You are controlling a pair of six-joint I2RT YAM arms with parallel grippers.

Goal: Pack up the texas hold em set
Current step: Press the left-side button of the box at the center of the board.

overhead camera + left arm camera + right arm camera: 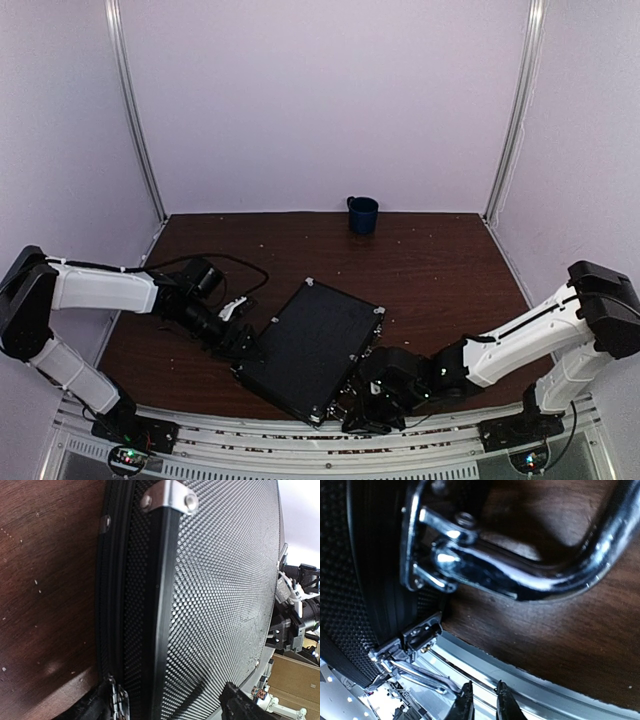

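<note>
Case (315, 345) is shut and flat on the worktop (440, 260), skewed diagonally near the front edge. Left end effector (243, 345) is at its left corner, fingers (112, 704) spread wide either side of the case edge (clamped or only straddling: cannot tell). Right end effector (483, 700) has fingers close together with a slim gap, tips just beside a silver latch (422, 635) near the handle (560, 575); any grip cannot be told. Mug (362, 214) stands well apart at the back.
</note>
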